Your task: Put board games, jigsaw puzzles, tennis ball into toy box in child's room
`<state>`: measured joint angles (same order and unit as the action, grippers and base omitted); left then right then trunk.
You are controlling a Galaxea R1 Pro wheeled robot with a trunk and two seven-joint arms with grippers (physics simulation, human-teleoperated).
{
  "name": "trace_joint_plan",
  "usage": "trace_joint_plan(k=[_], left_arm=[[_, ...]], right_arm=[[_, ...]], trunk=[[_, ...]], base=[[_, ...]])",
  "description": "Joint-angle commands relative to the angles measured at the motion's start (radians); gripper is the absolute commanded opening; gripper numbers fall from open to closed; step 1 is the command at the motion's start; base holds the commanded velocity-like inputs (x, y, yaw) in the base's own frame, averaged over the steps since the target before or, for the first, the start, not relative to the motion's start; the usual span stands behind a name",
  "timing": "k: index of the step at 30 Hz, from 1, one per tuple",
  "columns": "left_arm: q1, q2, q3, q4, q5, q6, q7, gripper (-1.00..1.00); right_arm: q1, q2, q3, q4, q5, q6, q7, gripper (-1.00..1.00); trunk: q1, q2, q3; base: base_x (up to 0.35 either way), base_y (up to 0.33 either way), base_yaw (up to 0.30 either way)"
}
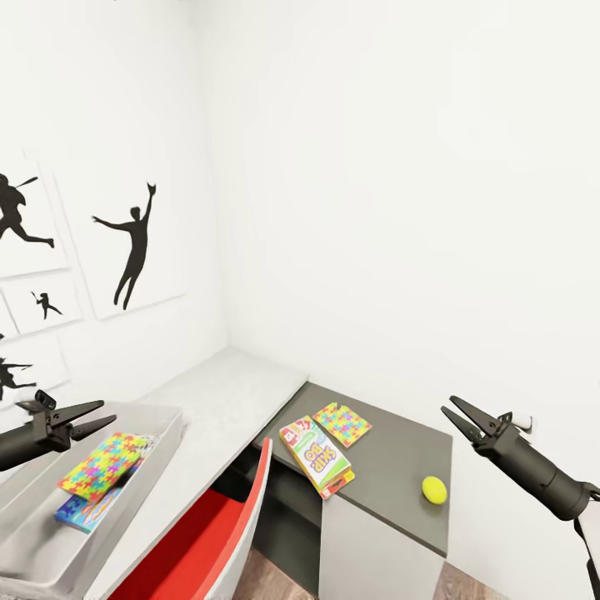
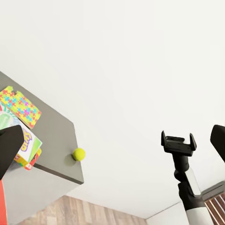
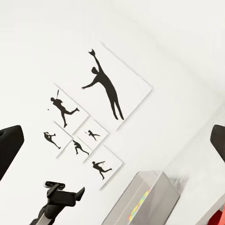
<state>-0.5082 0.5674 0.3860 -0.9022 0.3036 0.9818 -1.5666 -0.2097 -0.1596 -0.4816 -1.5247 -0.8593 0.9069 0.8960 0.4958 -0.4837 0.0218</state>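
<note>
Judged tennis ball [image 1: 434, 489] light, round, roll-prone at 3 o'clock of SKIP-BO box [image 1: 317, 455] on surface [image 1: 392, 467]; needed centred pinch; left pincer [image 1: 98, 419] and right pincer [image 1: 454, 416] both open, empty.

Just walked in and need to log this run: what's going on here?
A two-armed robot is tidying toys into the toy box on the table. One jigsaw puzzle and a blue game box already lie inside. The SKIP-BO game, second puzzle and tennis ball still wait on the darker section. The left gripper and right gripper hover open, holding nothing.
</note>
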Motion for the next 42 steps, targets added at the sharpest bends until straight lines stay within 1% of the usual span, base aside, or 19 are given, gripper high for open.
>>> trace_joint_plan(k=[1,12,21,29,37,42], left_arm=[[0.0,0.0,0.0,0.0,-0.001,0.011,-0.004,1.0],[-0.001,0.0,-0.001,0.0,-0.001,0.011,-0.004,1.0],[0.0,-0.001,-0.002,-0.001,-0.001,0.009,-0.004,1.0],[-0.001,0.0,-0.002,-0.001,-0.001,0.009,-0.004,1.0],[0.0,-0.001,-0.002,-0.001,-0.001,0.009,-0.004,1.0],[-0.001,0.0,-0.003,-0.004,-0.001,0.009,-0.004,1.0]], right_arm=[[0.0,0.0,-0.001,0.0,0.0,0.004,0.003,1.0],[-0.001,0.0,0.0,-0.001,0.0,0.004,0.003,1.0],[0.0,-0.001,0.0,-0.006,0.0,0.01,-0.003,1.0],[-0.001,-0.009,-0.001,-0.007,-0.007,0.019,-0.004,1.0],[-0.001,-0.015,-0.003,-0.001,-0.011,0.021,-0.004,1.0],[-0.001,-0.015,-0.003,-0.001,-0.011,0.021,-0.004,1.0]], trunk=[[-0.004,0.007,0.003],[-0.046,0.084,0.037],[-0.046,0.084,0.037],[-0.046,0.084,0.037],[-0.046,0.084,0.026],[-0.046,0.084,0.018]], base=[[-0.026,0.0,0.0],[-0.006,0.0,0.0],[0.0,0.0,0.0],[0.0,0.0,0.0],[-0.013,0.0,-0.014],[-0.212,0.029,-0.096]])
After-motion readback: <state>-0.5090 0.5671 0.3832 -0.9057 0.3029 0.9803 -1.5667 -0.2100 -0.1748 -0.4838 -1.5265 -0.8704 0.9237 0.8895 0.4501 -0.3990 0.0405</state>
